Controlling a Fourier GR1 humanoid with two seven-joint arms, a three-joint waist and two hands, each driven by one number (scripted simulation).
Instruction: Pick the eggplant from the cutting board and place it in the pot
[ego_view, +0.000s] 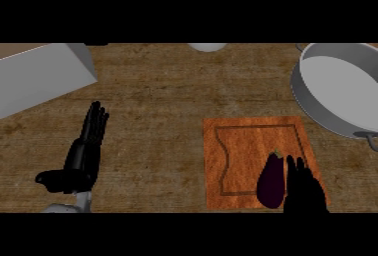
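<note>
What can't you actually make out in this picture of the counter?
All head view:
Pot: far side cut off by the right edge.
White object: mostly beyond the top edge, unidentifiable.
Grey block: cut off at left.
Right hand: whether it touches the eggplant, dark against dark.

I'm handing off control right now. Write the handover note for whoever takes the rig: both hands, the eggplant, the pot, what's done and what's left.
Left hand: open, fingers straight, resting over the counter at the view's left, holding nothing.
Right hand: open, fingers up, close on the right side of the eggplant; contact cannot be told.
Eggplant: lying on the cutting board, near its lower right corner, not gripped.
Pot: beyond the board at the upper right, nothing visible inside.
Done: right hand brought alongside the eggplant.
Left: grasp, lift, carry to the pot, release.
</note>
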